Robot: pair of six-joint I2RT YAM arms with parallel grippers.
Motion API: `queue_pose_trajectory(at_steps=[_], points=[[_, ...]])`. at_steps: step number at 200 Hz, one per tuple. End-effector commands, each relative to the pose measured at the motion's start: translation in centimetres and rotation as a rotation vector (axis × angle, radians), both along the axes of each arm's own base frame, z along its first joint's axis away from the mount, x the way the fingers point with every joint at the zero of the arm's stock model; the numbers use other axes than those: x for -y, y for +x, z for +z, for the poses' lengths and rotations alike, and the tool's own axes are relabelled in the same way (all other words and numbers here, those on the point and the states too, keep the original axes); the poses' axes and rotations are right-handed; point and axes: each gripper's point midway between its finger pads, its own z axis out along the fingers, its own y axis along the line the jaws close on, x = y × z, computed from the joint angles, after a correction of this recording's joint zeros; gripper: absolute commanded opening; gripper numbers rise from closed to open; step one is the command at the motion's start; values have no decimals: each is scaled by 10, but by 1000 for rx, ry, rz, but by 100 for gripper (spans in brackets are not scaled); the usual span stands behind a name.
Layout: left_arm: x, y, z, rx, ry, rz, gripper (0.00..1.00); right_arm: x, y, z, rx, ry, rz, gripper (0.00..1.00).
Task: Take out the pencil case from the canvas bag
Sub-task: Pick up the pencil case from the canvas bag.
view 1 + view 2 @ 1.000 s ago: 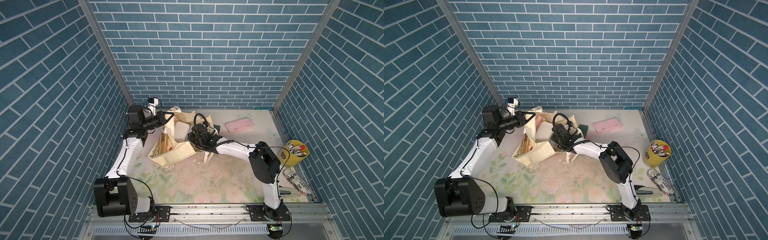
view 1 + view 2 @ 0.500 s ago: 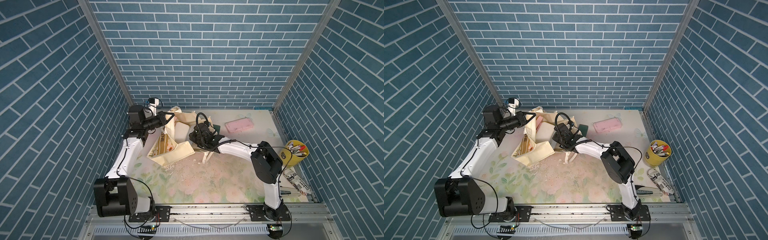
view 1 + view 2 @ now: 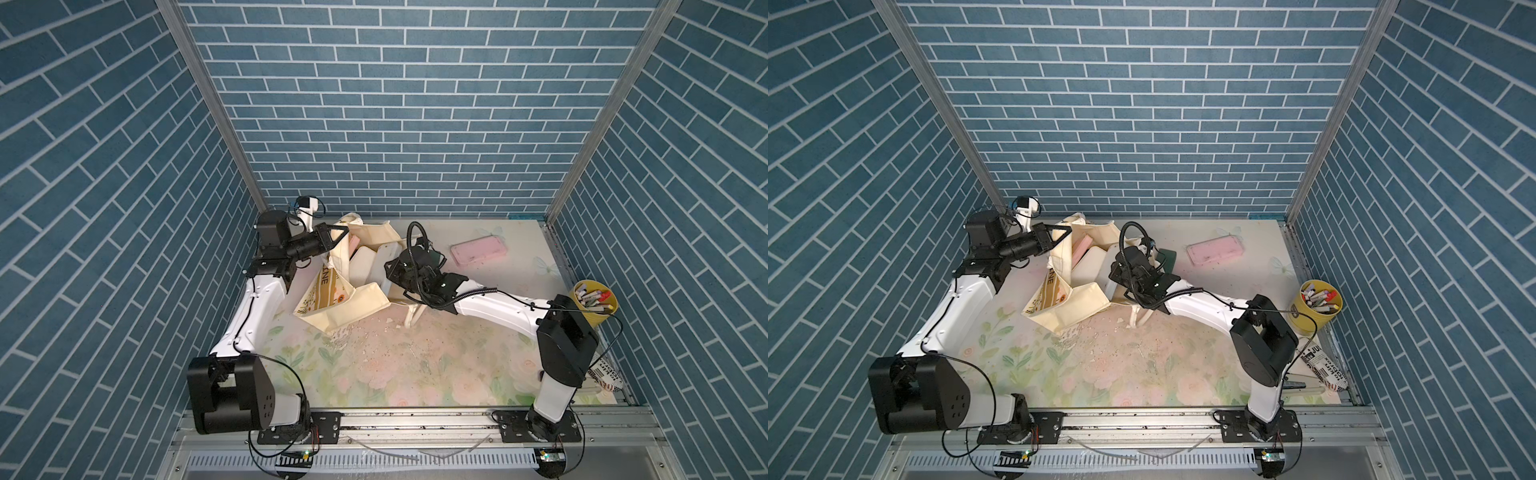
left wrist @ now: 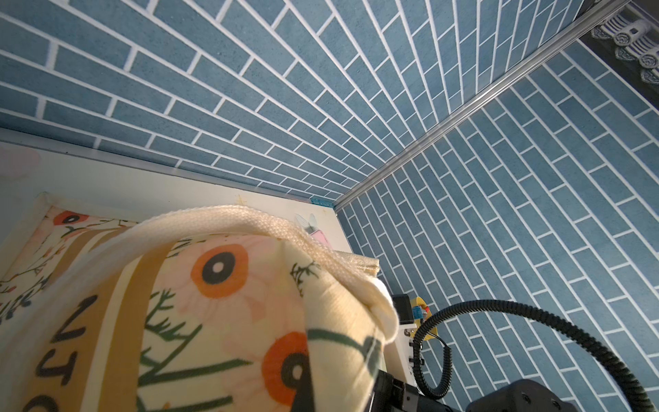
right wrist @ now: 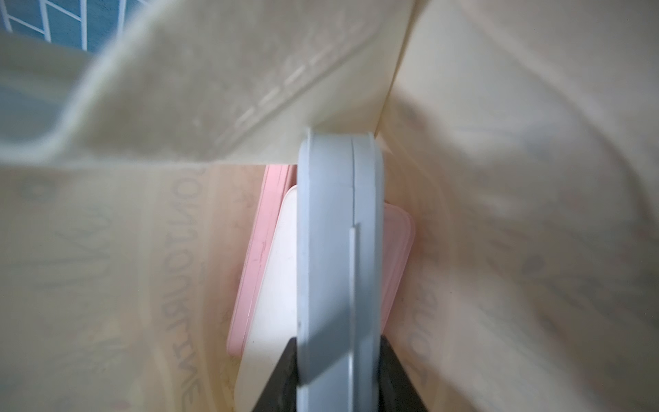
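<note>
The floral table [image 3: 415, 374] carries the canvas bag [image 3: 357, 305], a pink case [image 3: 478, 252], a yellow cup [image 3: 592, 320] and perhaps crumbs [image 3: 374, 332].

yellow cup [image 3: 591, 319] of markers at right edge; floral mat [image 3: 415, 374], scattered crumbs [image 3: 376, 347]; blue brick walls [image 3: 395, 104]

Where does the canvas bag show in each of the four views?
In both top views: canvas bag lies at the back left of the table, its rim pinched by the left gripper.
Left wrist: printed side and strap handle fill the foreground.
Right wrist: its cream inside surrounds the grey case held by the right gripper.
Shared landmark: the bag's dark lettering, faint and reversed in the right wrist view.
</note>
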Motion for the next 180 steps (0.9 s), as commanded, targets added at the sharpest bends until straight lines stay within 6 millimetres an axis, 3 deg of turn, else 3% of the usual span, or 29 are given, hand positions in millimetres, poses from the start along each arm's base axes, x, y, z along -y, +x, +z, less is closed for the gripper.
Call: queue_pose_trajectory(at_steps=[1,101,153,180], points=[[2,-1,20,73,6,-21,0,6,-2,14,60,32,-13,15],[5,-2,25,83,-33,-39,0,-37,-6,-15,-37,138,109,18],[6,-3,30,98,-44,-48,0,-40,-5,-41,-97,104,102,20],[6,-4,31,99,-49,-50,0,-45,-5,-45,-102,118,114,27]])
